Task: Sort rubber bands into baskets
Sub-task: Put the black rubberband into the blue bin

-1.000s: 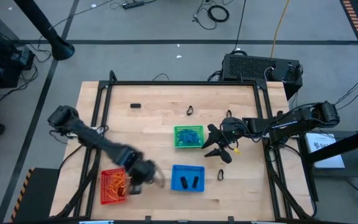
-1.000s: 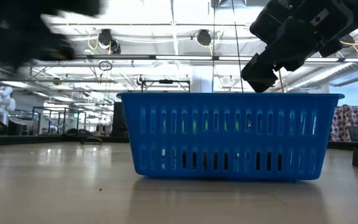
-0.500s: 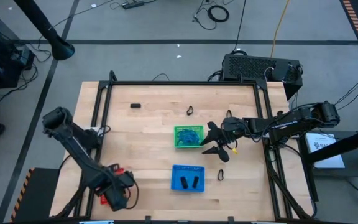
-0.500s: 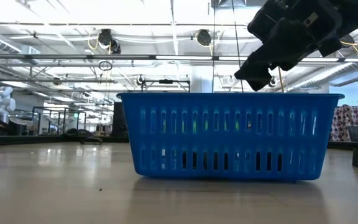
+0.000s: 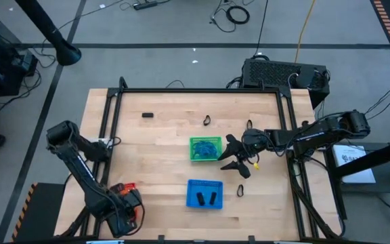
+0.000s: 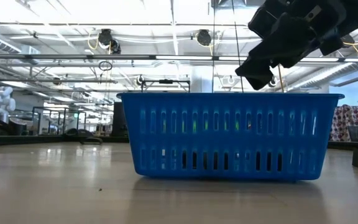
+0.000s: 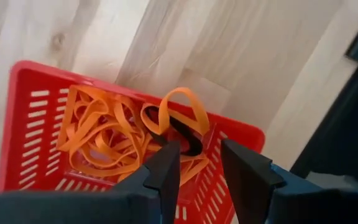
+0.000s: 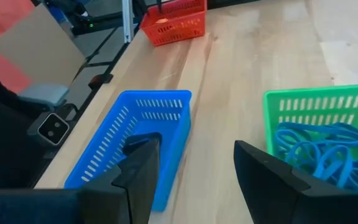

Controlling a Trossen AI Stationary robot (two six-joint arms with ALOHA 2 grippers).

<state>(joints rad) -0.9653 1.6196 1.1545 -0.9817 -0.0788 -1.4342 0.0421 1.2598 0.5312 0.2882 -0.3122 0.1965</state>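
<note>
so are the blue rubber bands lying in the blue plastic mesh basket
No, the blue rubber bands lie in the green plastic mesh basket; the blue basket sits beside it.

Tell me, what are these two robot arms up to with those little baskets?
They are sorting rubber bands by colour. The left gripper hangs over the red basket, full of orange bands, its fingers slightly apart. The right gripper hovers open beside the green basket of blue bands. A few black bands lie loose on the table.

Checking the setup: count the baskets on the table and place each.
3. Green basket mid-table beside the right gripper; blue basket nearer the front edge; red basket at the front left, mostly hidden under the left gripper.
</note>
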